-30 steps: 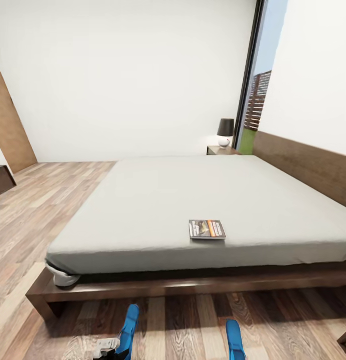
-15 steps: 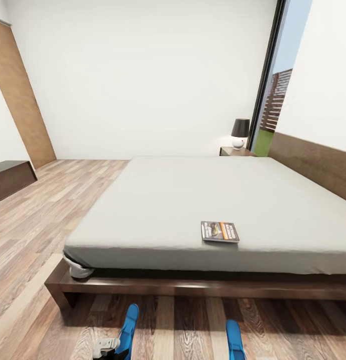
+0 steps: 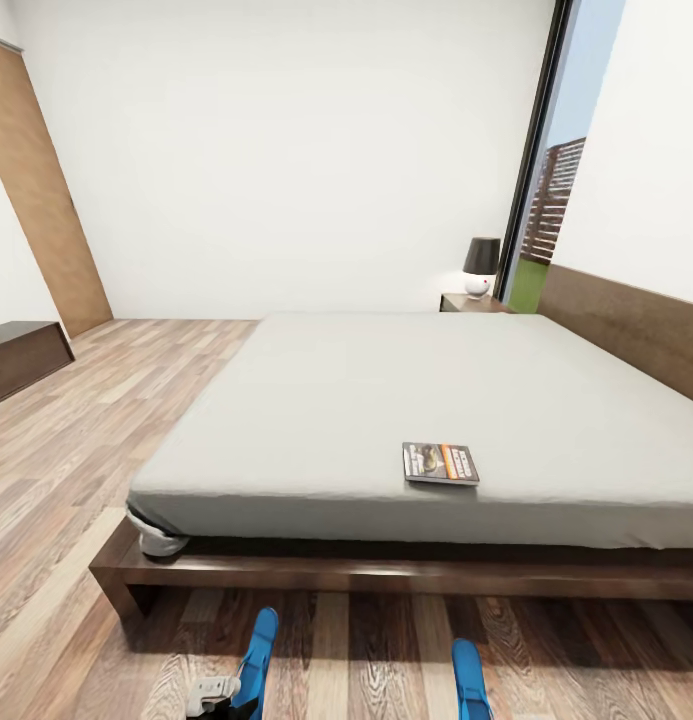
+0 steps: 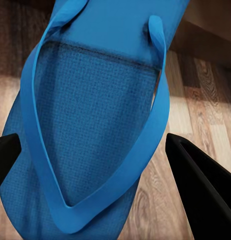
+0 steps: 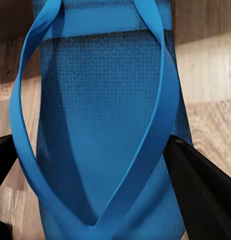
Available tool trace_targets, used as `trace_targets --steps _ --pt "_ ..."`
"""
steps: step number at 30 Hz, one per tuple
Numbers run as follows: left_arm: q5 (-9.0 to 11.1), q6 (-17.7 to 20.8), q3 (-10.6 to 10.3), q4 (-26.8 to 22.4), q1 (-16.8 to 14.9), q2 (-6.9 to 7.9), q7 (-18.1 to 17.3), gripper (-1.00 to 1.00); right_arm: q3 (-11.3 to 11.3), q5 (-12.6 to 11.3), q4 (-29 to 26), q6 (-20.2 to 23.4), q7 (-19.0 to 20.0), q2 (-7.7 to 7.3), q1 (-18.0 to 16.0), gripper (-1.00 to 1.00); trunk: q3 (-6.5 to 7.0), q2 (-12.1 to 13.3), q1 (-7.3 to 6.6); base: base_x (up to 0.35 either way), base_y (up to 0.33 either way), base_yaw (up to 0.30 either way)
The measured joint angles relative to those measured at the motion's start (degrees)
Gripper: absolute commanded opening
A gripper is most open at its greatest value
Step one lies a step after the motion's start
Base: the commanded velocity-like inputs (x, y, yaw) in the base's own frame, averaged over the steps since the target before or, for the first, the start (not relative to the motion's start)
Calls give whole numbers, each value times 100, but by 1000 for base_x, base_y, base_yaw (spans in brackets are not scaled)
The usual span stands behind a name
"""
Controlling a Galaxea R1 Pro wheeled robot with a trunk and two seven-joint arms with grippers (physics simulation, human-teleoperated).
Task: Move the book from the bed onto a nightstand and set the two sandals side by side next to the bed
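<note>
From the head camera we're looking across the bedroom at the bed (image 3: 316, 575), its dark frame running along the near floor, and the book (image 3: 441, 463) is lying flat on the grey mattress close to the near edge, right of centre. Far off in the corner the nightstand (image 3: 470, 301) is sitting beside the headboard with a lamp (image 3: 481, 265) on it. Down at the bottom edge the two sandals are showing over the plank floor (image 3: 76, 440): the left sandal (image 3: 257, 655) and the right sandal (image 3: 467, 676), well apart from each other, both pointing at the bed frame. Over to the left wrist camera: the left pincer (image 4: 113, 165) is carrying its sandal, black fingers (image 4: 200, 182) standing wide on either side of the blue sole, floorboards passing beneath. Whether the pads are actually pressing the sole, I cannot tell. Right wrist camera now, same story: the right pincer (image 5: 98, 180) is straddling its sandal, one dark finger (image 5: 203, 187) just beside the sole's edge, grip contact again impossible to judge. The job in hand looks like setting the pair down, so the smart play is bringing the two arms closer together, keeping both toes square to the frame, lowering them flat, then letting go gently.
</note>
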Motion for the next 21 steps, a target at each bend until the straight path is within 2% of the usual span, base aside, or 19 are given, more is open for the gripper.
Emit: trace_targets --steps 3,4,8,21 --pt "0 -2 0 0 0 0 0 -100 1 3 0 1 14 -3 2 -100 0 0 0 0 0 0" --pt "44 -35 68 -24 -34 9 -17 -100 -47 12 3 36 -9 -35 -12 -100 0 0 0 0 0 0" --pt "45 -128 56 72 -56 15 -147 -100 -95 22 49 169 -99 20 -9 -100 0 0 0 0 0 0" --pt "72 -91 83 -245 -53 11 -200 -100 -119 21 63 595 -80 39 -9 -100 0 0 0 0 0 0"
